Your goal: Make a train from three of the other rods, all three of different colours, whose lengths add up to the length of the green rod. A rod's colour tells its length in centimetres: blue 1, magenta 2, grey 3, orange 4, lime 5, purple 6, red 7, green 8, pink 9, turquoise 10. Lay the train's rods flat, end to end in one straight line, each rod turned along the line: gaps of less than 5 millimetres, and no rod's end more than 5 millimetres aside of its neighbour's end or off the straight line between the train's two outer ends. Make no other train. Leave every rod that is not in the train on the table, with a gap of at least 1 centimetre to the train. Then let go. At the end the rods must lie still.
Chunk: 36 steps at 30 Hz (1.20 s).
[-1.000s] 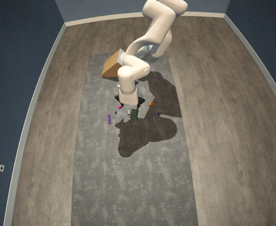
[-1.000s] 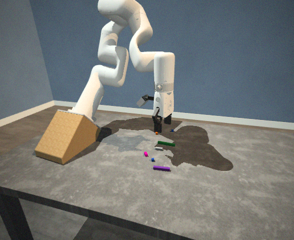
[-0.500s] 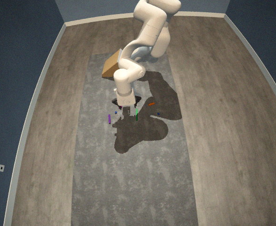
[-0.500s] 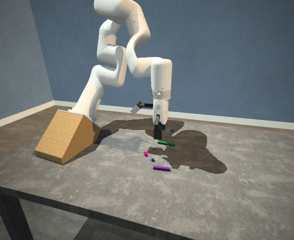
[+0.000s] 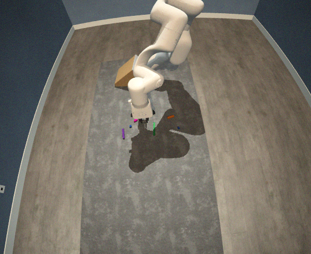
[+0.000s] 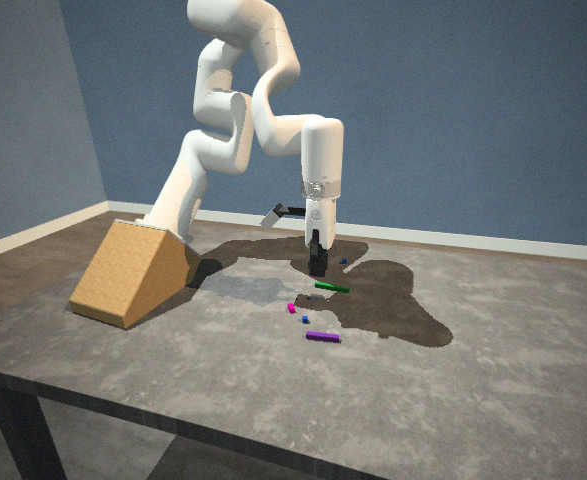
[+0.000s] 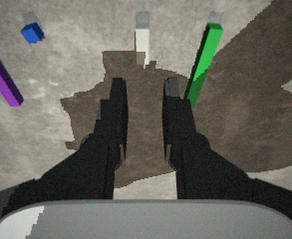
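Note:
My gripper (image 5: 143, 120) (image 6: 317, 273) (image 7: 145, 96) points down above the table, its fingers partly open with nothing between them. A grey rod (image 6: 317, 297) (image 7: 142, 40) lies flat just beyond the fingertips in the wrist view. The green rod (image 5: 153, 128) (image 6: 332, 287) (image 7: 205, 55) lies to its right there. A blue rod (image 5: 130, 126) (image 6: 304, 319) (image 7: 32, 33), a magenta rod (image 5: 135, 120) (image 6: 291, 307) and a purple rod (image 5: 123, 134) (image 6: 322, 336) (image 7: 5, 80) lie apart on the other side. An orange rod (image 5: 170, 116) is hidden in the exterior view.
A second blue rod (image 5: 178, 127) (image 6: 344, 260) lies beyond the green rod, in the arm's shadow. The wooden wedge (image 5: 125, 73) (image 6: 128, 273) under the arm's base stands on the grey table (image 5: 150, 205) (image 6: 179, 361). The arm's shadow darkens several rods.

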Motion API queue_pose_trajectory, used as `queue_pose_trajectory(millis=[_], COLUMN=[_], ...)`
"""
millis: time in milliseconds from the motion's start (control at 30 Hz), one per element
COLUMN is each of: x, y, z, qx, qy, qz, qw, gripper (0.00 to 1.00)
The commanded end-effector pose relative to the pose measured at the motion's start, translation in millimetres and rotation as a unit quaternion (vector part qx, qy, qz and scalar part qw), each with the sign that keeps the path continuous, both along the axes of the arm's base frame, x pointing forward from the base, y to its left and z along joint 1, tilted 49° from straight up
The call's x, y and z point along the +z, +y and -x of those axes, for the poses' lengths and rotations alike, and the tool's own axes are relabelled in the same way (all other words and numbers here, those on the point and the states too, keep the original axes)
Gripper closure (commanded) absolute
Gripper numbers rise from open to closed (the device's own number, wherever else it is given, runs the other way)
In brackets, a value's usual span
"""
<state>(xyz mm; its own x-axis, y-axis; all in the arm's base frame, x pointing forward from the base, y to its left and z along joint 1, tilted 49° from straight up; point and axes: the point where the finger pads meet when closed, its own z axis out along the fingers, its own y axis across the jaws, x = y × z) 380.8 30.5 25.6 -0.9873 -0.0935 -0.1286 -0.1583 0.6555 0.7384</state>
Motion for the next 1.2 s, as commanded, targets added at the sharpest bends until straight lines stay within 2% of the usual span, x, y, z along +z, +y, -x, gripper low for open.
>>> queue_pose_trajectory(millis=[0, 1167], x=[0.2, -4.1], y=[-1.6, 3.1], z=[-1.1, -1.4], qx=[-0.002, -0.001], qy=[-0.001, -0.002], qz=[0.001, 0.0], qw=[1.0, 1.0], gripper=[0.76, 0.76])
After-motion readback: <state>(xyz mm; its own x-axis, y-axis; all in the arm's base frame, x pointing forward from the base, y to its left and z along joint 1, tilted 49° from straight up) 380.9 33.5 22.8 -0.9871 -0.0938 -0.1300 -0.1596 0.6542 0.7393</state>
